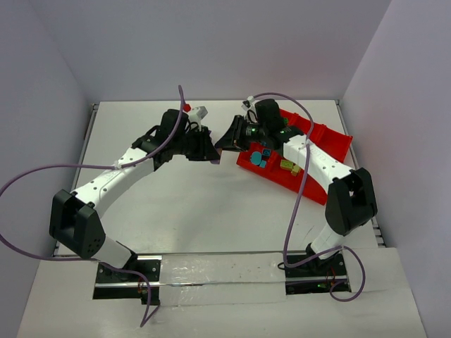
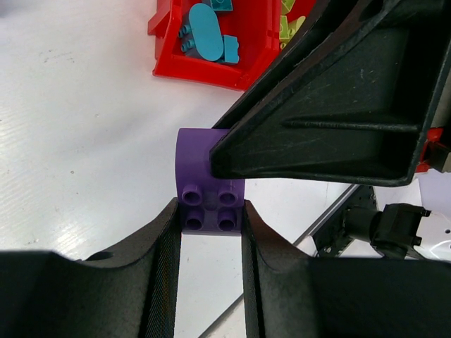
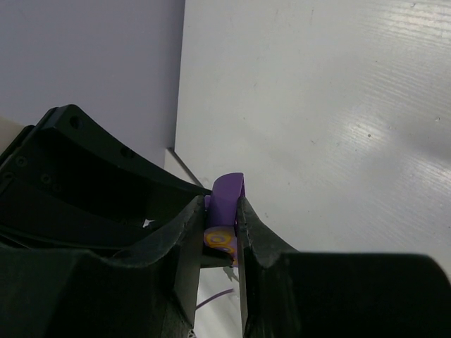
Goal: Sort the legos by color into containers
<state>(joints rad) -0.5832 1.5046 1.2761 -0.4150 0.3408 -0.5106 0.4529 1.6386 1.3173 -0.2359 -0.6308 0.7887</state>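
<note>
Just beside the red tray (image 1: pixel 331 141), the purple brick (image 2: pixel 194 169) is clamped by left fingers (image 2: pixel 158 267) and, seemingly, right fingers (image 3: pixel 184 253).

The purple brick (image 2: pixel 210 190) is smooth plastic with a soft shine on its studs. The red tray (image 2: pixel 201 70), by the far right corner of the bench, is hard, glossy plastic. The teal bricks (image 2: pixel 204 28) in it look smooth and a little shiny too. The left gripper (image 2: pixel 210 208) is dull black plastic, and its fingers (image 2: pixel 165 282) have rough pads with fine ribs. The right gripper (image 3: pixel 222 211) is the same dull black. The bench (image 3: pixel 338 105) is white and smooth, with thin lines and bright glare. The arms (image 1: pixel 113 179) have shiny white shells. The purple cables (image 1: pixel 299 193) look smooth.
</note>
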